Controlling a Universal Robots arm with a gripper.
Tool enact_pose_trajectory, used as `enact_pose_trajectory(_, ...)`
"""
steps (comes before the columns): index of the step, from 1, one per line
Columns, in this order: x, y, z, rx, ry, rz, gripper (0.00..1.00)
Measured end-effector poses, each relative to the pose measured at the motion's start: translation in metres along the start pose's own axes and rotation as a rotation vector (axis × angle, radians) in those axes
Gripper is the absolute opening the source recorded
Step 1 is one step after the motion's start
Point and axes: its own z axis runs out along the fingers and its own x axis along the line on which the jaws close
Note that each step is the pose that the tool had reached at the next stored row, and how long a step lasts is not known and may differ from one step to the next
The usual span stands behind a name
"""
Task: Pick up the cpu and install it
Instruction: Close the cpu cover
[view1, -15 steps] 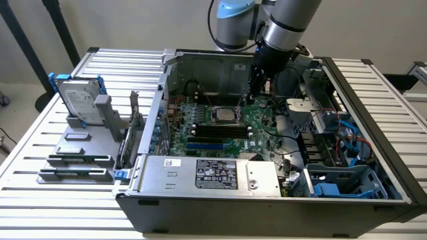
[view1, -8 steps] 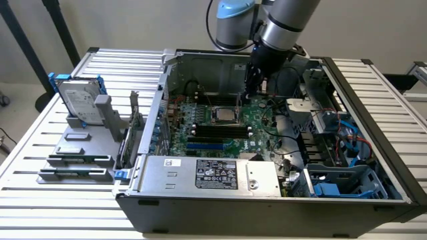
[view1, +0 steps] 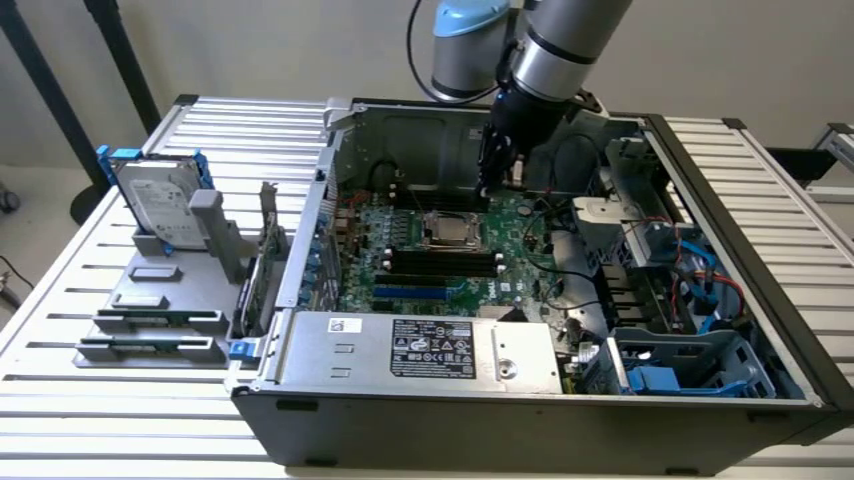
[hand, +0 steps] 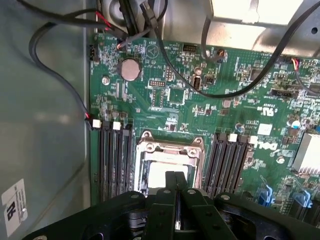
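Inside the open case (view1: 534, 400), your gripper (view1: 497, 185) hangs with its fingers (hand: 169, 192) pressed together, empty; the cpu (hand: 156, 175) lies flat in the socket (hand: 142, 150), at seven o'clock from them in the exterior view, apparently seated, so nothing needs gripping.

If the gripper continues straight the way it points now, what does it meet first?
Probably the cpu in its socket on the motherboard, directly beyond the shut gripper; the gap is unclear.
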Motion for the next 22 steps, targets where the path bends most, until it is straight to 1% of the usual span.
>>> enact_pose_trajectory(2, 0.000, -0.0036, 0.0008, 0.0048, -0.0002, -0.002, 0.11)
enact_pose_trajectory(4, 0.001, -0.0086, 0.0024, 0.0074, 0.0001, -0.003, 0.11)
enact_pose_trajectory(10, 0.002, -0.0297, 0.0113, 0.0094, 0.0023, -0.005, 0.11)
enact_pose_trajectory(13, 0.003, -0.0418, 0.0163, 0.0111, 0.0041, -0.005, 0.11)
enact_pose_trajectory(15, 0.004, -0.0483, 0.0192, 0.0123, 0.0049, -0.005, 0.11)
enact_pose_trajectory(17, 0.004, -0.0516, 0.0226, 0.0126, 0.0052, -0.005, 0.11)
enact_pose_trajectory(22, 0.004, -0.0523, 0.0313, 0.0125, 0.0054, -0.005, 0.11)
